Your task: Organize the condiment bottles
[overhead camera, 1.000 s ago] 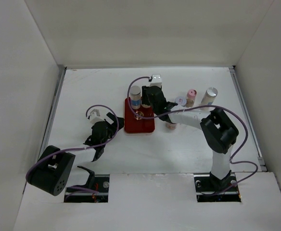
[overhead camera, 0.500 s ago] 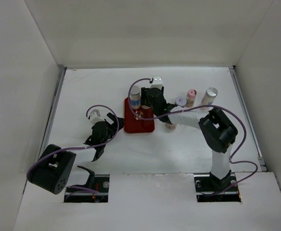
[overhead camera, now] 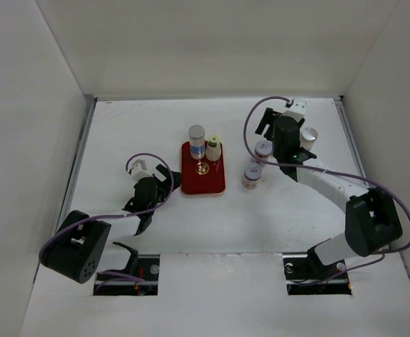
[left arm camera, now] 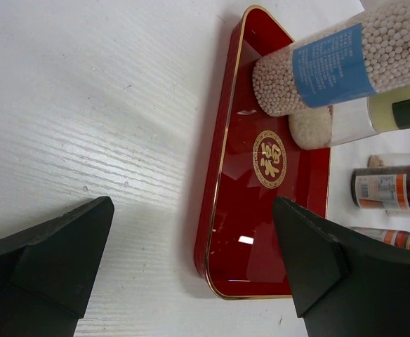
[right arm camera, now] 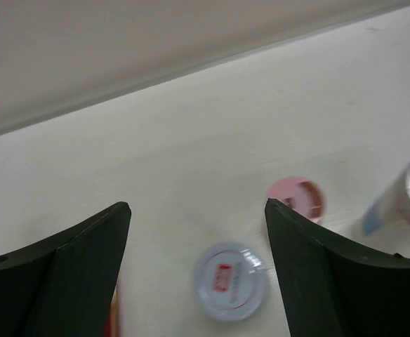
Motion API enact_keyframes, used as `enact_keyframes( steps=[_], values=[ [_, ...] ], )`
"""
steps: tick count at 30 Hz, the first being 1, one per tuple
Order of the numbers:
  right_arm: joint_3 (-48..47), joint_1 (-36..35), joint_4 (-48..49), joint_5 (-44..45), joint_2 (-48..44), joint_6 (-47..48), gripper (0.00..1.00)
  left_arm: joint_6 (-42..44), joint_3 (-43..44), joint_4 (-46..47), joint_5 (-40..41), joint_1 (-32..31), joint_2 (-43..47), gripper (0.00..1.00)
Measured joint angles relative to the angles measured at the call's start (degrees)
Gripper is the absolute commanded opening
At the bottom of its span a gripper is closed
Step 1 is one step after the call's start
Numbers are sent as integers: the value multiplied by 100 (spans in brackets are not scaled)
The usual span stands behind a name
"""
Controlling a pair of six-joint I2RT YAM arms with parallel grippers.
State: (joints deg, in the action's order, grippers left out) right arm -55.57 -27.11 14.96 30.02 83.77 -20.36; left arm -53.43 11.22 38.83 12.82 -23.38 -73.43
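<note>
Two condiment bottles stand at the back of the red tray [overhead camera: 203,184]: a tall grey-capped, blue-labelled one [overhead camera: 196,140] and a shorter one with a yellowish cap [overhead camera: 213,148]. Right of the tray stand loose bottles: a blue-grey-capped jar [overhead camera: 252,173], another blue-grey lid [overhead camera: 262,147] and a silver-capped bottle [overhead camera: 308,135] partly behind the arm. My right gripper [overhead camera: 268,126] hovers open over them. In the right wrist view it [right arm camera: 196,205] is empty, with the blue-grey lid [right arm camera: 231,281] and a pink cap [right arm camera: 298,199] below. My left gripper [left arm camera: 192,205] is open and empty by the tray's near left corner [left arm camera: 215,260].
White walls close in the table on the left, back and right. A metal rail [overhead camera: 78,161] runs along the left edge. The right arm's purple cable [overhead camera: 331,175] loops above the table near the loose bottles.
My right gripper has opened, left the yellowish-capped bottle standing on the tray, and swung right and back over the loose bottles. The left arm has not moved.
</note>
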Motion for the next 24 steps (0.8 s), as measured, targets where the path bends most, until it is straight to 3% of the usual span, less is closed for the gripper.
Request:
enact_keyframes(
  steps=[5,17,24],
  values=[
    [-37,730,-168,81,525,-17,86,-2,0,2,0,-28,0,100],
    [-479,879,-553,122,1421,129,81,-2,0,2,0,-33,-2,100],
    [-621,994,-560,168,1668,177,50,-2,0,35,-2,-28,-59,100]
  ],
)
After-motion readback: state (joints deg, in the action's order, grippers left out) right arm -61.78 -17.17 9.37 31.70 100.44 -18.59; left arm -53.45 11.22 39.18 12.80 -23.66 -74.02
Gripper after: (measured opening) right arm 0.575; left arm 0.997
